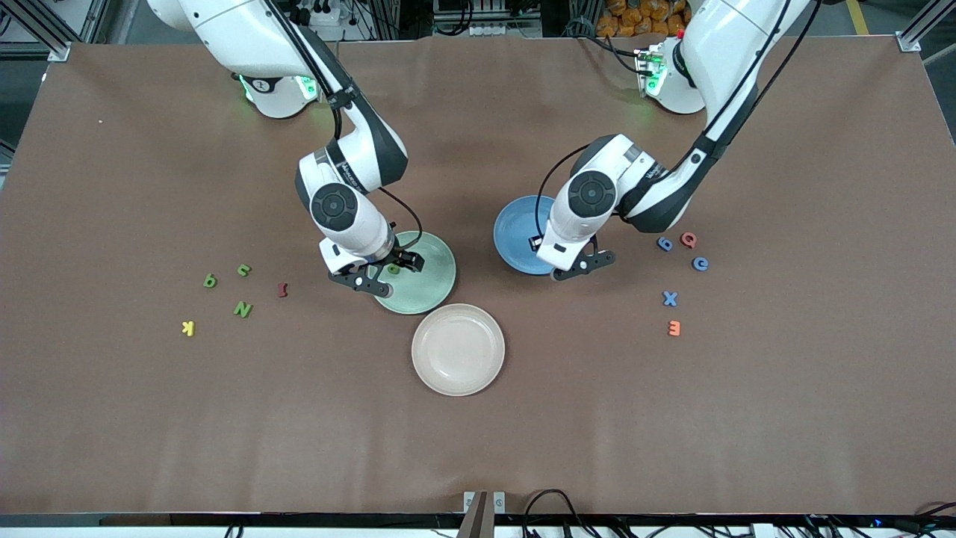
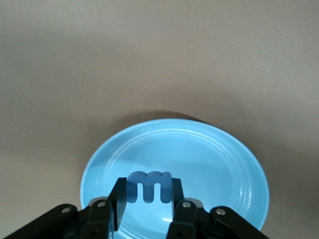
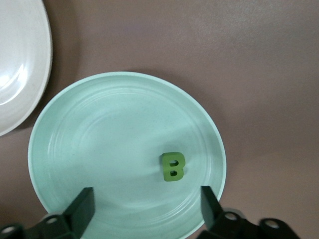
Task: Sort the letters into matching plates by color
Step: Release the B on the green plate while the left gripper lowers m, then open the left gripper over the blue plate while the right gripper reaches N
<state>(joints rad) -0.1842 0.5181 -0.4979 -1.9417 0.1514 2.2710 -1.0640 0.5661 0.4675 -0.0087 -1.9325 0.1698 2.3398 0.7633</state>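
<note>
**Green B loose in the mint plate, blue letter clamped over the blue plate**

The green B is seen lying flat in the mint green plate, between and clear of the fingers of the right gripper, which are spread wide and touch nothing. Over the blue plate, a blue m-shaped letter is clamped between the narrowly set fingers of the left gripper. A beige plate lies nearer the camera.
</note>
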